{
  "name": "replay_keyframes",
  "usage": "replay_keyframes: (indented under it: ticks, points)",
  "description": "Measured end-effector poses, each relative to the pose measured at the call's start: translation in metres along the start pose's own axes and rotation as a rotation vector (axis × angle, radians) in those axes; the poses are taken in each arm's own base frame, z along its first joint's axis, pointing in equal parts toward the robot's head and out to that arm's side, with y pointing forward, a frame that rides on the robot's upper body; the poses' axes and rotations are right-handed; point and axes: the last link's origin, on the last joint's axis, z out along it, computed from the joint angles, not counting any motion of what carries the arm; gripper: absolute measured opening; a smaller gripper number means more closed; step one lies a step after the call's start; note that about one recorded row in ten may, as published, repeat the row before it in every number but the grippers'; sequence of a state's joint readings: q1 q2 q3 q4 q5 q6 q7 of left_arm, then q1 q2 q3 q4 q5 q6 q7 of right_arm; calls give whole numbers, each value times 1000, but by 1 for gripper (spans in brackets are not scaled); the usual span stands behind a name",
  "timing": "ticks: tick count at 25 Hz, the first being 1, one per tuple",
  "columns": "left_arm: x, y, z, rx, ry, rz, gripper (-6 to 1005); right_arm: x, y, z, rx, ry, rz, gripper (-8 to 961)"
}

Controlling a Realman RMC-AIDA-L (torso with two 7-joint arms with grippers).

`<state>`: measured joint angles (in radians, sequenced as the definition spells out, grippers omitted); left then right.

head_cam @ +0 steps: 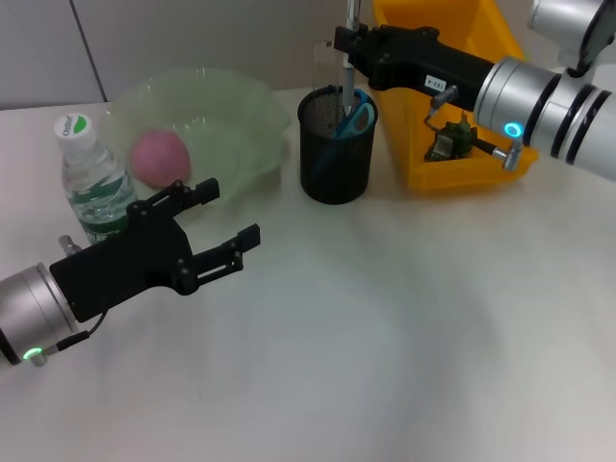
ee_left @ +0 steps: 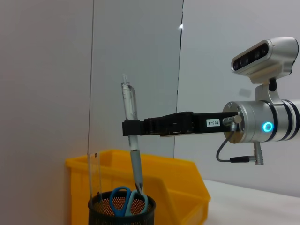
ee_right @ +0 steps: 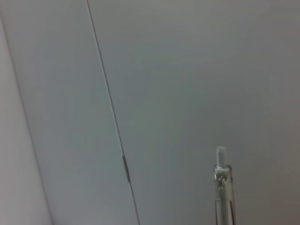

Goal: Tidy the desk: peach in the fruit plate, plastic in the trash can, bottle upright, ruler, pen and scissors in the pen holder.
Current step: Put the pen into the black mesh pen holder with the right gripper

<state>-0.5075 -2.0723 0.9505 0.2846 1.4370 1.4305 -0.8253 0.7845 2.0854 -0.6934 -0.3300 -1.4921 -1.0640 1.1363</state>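
My right gripper (head_cam: pixel 347 46) is shut on a clear pen (ee_left: pixel 131 140) held upright, its tip just above the mouth of the black mesh pen holder (head_cam: pixel 336 154). The pen's top (ee_right: pixel 222 187) shows in the right wrist view. Blue-handled scissors (head_cam: pixel 358 117) and a clear ruler (ee_left: pixel 94 180) stand in the holder. The pink peach (head_cam: pixel 159 158) lies in the green fruit plate (head_cam: pixel 241 106). The bottle (head_cam: pixel 91 178) stands upright at the left. A small green crumpled piece (head_cam: pixel 452 138) lies in the yellow bin (head_cam: pixel 452 173). My left gripper (head_cam: pixel 231 212) hovers open and empty in front of the plate.
The yellow bin stands right beside the pen holder, under my right arm. The bottle is close behind my left gripper's body. A pale wall with panel seams rises behind the desk.
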Motion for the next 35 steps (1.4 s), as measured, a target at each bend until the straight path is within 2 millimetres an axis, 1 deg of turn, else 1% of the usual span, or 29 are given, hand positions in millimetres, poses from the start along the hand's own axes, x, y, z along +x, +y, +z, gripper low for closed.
replay_keyframes:
  ticks: [6, 18, 27, 35]
  points:
    - [-5, 0, 0, 6, -24, -4, 811, 7, 1, 2, 17, 11, -20, 163]
    - [-15, 0, -2, 33, -78, -8, 811, 12, 3, 2, 23, 5, -28, 166]
    - [-16, 0, -2, 34, -79, -8, 811, 12, 2, 2, 29, 10, -28, 169]
    - [-16, 0, -2, 35, -77, -8, 811, 14, 4, 11, 40, 37, -20, 171]
